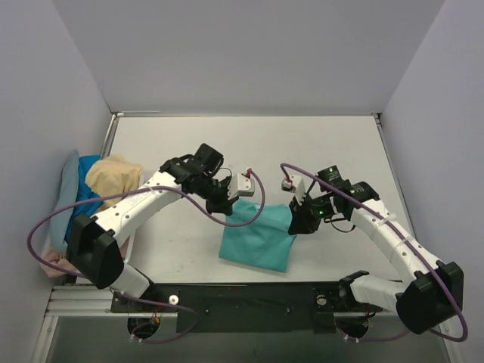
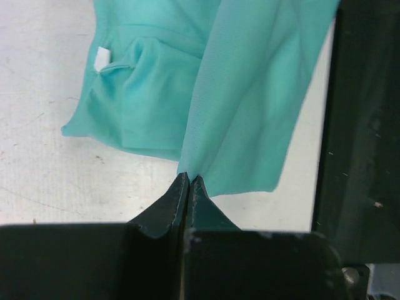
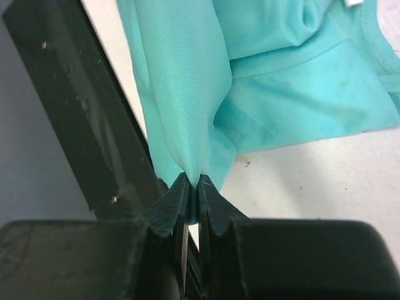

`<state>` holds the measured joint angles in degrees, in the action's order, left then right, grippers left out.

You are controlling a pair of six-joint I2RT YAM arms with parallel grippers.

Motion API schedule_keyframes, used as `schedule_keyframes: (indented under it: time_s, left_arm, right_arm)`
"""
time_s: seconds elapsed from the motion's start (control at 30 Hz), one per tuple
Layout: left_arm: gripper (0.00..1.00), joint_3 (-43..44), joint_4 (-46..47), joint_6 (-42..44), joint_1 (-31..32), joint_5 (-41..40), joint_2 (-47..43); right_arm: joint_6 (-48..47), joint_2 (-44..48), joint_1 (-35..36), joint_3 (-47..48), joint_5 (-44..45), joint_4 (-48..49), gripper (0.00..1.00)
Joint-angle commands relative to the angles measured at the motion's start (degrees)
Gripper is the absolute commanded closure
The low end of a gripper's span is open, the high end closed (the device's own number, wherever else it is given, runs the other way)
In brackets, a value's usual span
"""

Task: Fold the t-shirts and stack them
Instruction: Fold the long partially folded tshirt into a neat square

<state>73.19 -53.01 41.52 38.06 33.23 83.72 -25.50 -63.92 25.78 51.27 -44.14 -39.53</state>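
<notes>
The soft teal-green cloth t-shirt lies at the near middle of the flat white table, its near edge close to the black front rail. My left gripper and right gripper each pinch a fold of it. A heap of tan, blue and pink cloth shirts sits far left, partly hidden behind my left arm.

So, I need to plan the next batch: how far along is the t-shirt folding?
Early. Done: no folded stack shows anywhere. In hand: the left end effector and right end effector each pinch an edge of the teal-green t-shirt, its lower part lying on the table. Left: the tan-yellow t-shirt and bright blue t-shirt sit bunched with other cloth at the table's left edge, unfolded.
</notes>
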Motion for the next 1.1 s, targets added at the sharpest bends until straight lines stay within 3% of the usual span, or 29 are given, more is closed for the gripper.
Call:
schedule_keyframes:
  time_s: [0.0, 0.33, 0.6, 0.8, 0.83, 0.9, 1.07]
  left_arm:
    - [1.00, 5.37, 10.56, -4.78, -1.94, -3.53, 5.38]
    - [1.00, 9.78, 17.32, -11.28, -4.31, -5.37, 15.76]
    - [1.00, 13.29, 23.74, -13.30, -4.67, -7.39, 22.97]
    - [0.99, 18.13, 25.41, -13.92, -5.45, -8.98, 30.18]
    - [0.93, 18.22, 26.63, -14.01, -5.63, -9.32, 30.97]
    - [0.67, 19.00, 28.57, -15.15, -5.89, -9.42, 32.11]
    - [0.52, 24.54, 30.78, -16.73, -6.25, -10.55, 35.01]
  right_arm:
    - [3.79, -5.68, -6.08, 0.15, -4.90, 6.37, 1.00]
    - [8.96, -23.33, -10.48, 8.23, 0.97, 12.46, 1.00]
    - [14.51, -28.71, -13.39, 9.73, 5.03, 16.59, 0.99]
    - [16.27, -33.28, -14.70, 11.40, 9.85, 20.09, 0.78]
    - [16.88, -34.50, -14.97, 11.66, 10.56, 21.58, 0.75]
    - [17.23, -36.44, -15.76, 12.98, 12.84, 22.82, 0.74]
    - [19.08, -37.51, -17.43, 16.84, 23.38, 23.71, 0.73]
